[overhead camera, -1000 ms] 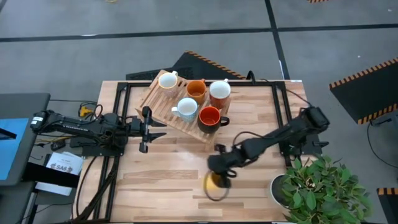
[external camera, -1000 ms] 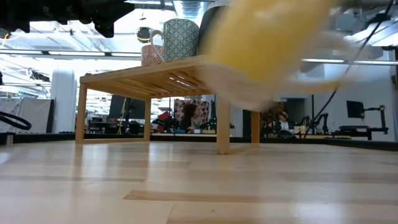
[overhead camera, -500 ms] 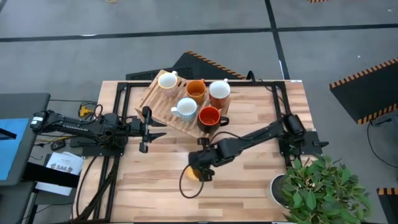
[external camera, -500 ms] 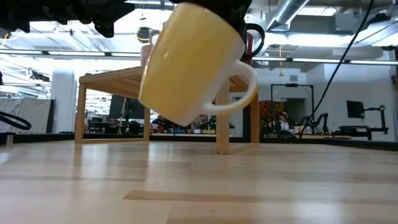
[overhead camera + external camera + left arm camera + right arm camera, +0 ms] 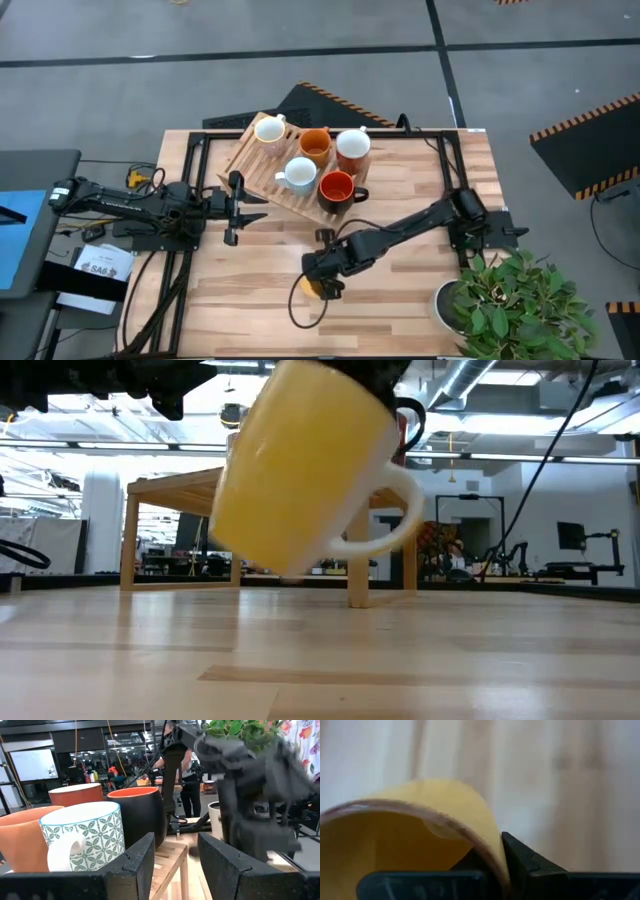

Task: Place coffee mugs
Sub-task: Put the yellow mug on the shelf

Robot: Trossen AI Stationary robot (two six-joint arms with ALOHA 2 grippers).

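The counter (image 5: 250, 290) spreads under both my arms, with a wooden rack (image 5: 262, 170) at its far side. Five mugs sit on that rack: a cream one (image 5: 269, 128), an orange-brown one (image 5: 315, 144), a terracotta one (image 5: 353, 148), a patterned pale blue one (image 5: 300, 174) and a dark one with a red inside (image 5: 337, 187). My right claw (image 5: 326, 276) pinches the rim of the yellow mug (image 5: 300, 465), which hangs tilted above the counter's near middle. My left claw (image 5: 238, 207) waits spread apart, just beside the rack.
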